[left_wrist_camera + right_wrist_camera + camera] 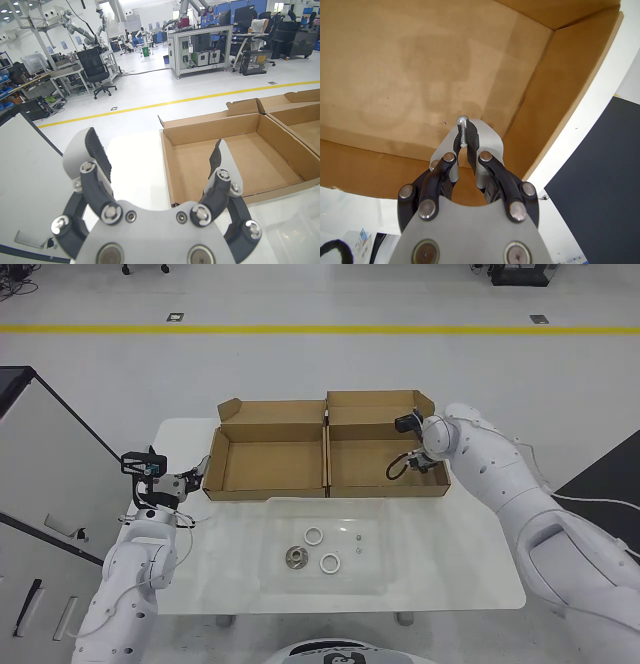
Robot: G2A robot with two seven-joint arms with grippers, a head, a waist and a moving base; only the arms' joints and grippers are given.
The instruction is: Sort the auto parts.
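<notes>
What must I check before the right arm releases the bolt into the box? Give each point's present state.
1. Grip on the bolt by the right gripper: ok.
2. This gripper above the right box, inside its walls: ok.
3. Height of the bolt above the box floor: cannot tell.
4. The left gripper open, beside the left box, away from the drop: ok.
5. The tray emptied: not ok, two white rings and a metal hub lie in it.

Robotics lab, mounted robot arms [83, 33], wheeled office chair [96, 71], equipment rack [200, 51], yellow floor line [175, 101].
</notes>
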